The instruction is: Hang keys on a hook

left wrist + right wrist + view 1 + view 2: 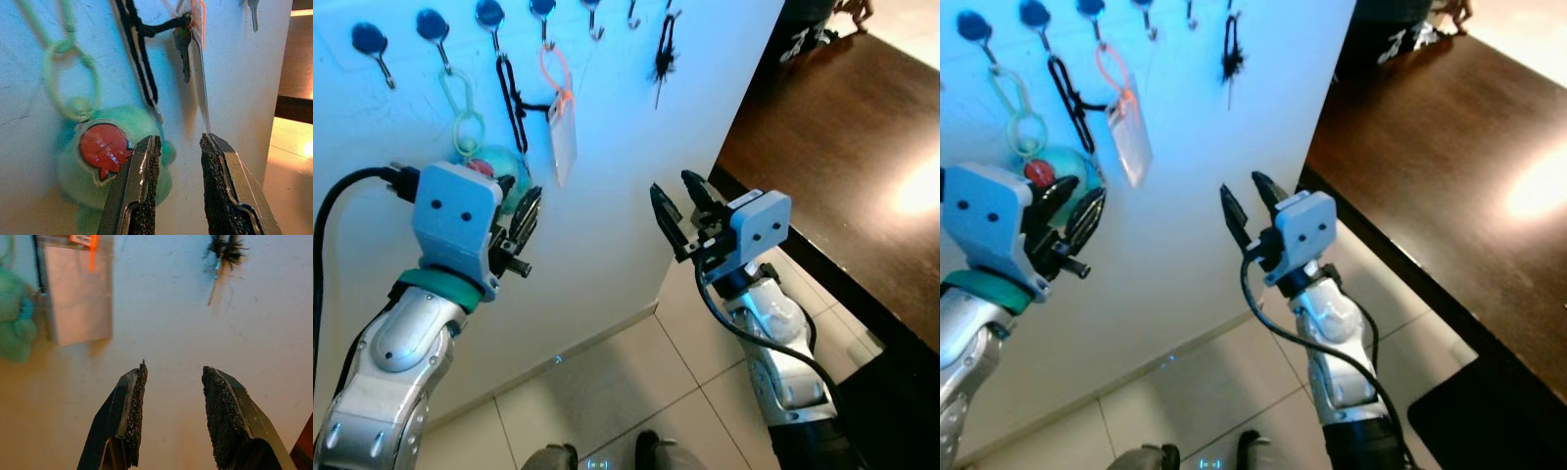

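Here the keys (183, 49) hang straight down from a hook (543, 12); left hand (178, 181) parted, empty.

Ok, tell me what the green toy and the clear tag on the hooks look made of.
Green toy: apparently soft plush, going by its fuzzy outline, with a glossy red badge. Clear tag: likely stiff transparent plastic; flat, see-through, hanging on an orange loop.
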